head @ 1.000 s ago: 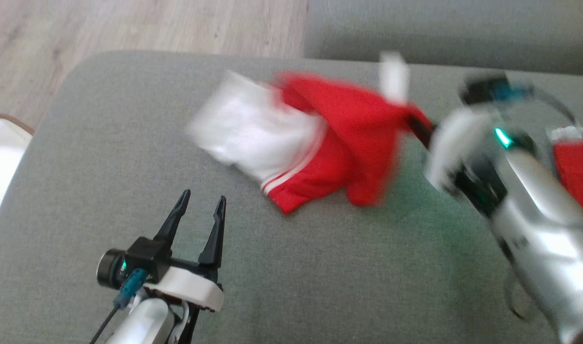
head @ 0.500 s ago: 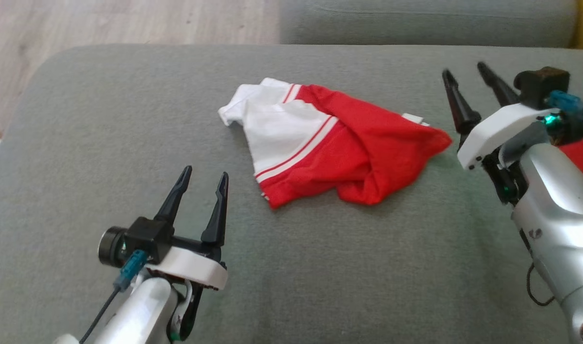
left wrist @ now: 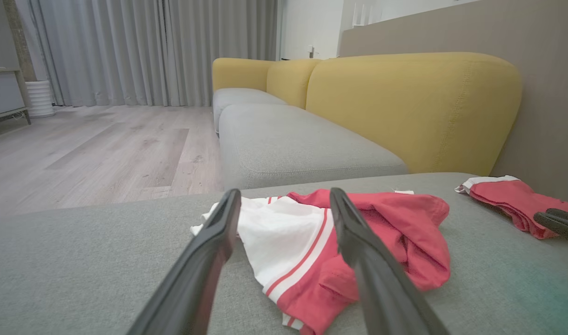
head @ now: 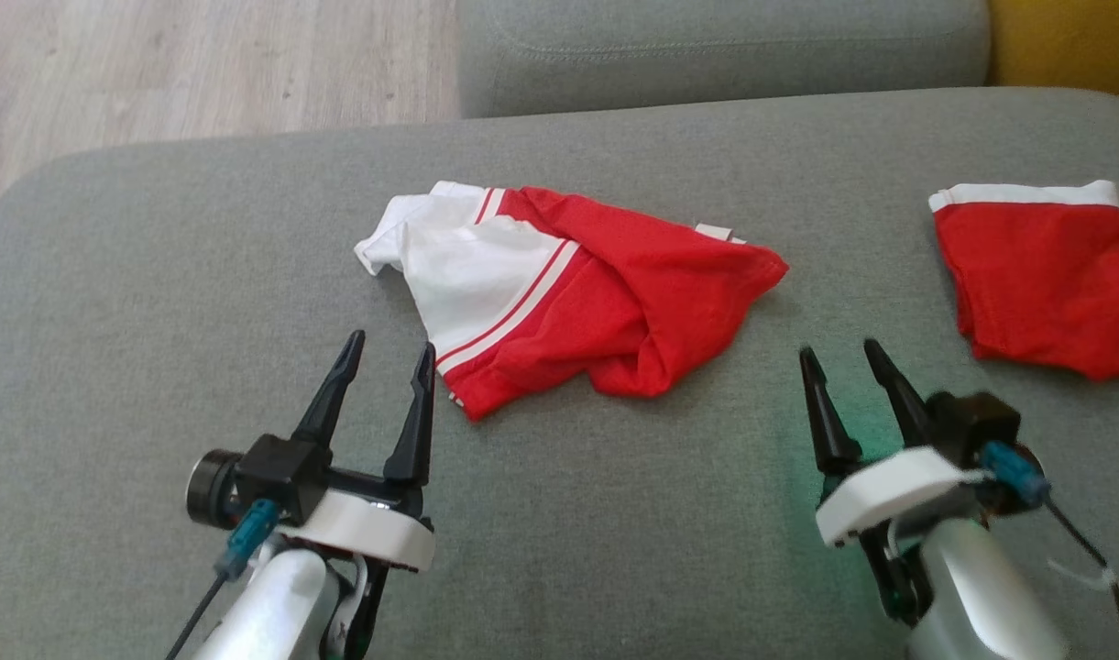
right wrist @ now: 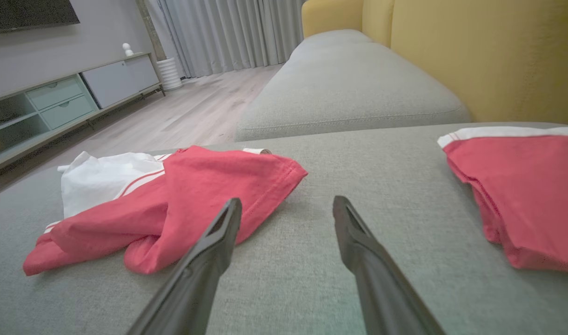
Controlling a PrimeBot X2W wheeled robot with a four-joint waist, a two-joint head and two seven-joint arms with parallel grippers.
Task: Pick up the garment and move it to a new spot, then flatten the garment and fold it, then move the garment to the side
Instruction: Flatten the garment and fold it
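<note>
- Lying just as half a second ago on the grey sofa cushion [head: 156, 275], the garment [head: 605, 302] sits crumpled mid-seat, white panel toward my left, red bunched toward my right.
- A second red garment [head: 1045, 275] lies well apart.
- My right gripper [head: 839, 348] hovers above the cushion, fingers apart, empty.
- My left gripper [head: 389, 344] stays spread, just beside the hem.

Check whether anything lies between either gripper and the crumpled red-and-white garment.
Nothing visible does. Bare grey cushion separates the open left gripper and open right gripper from the garment; the second red garment lies off to the right.
</note>
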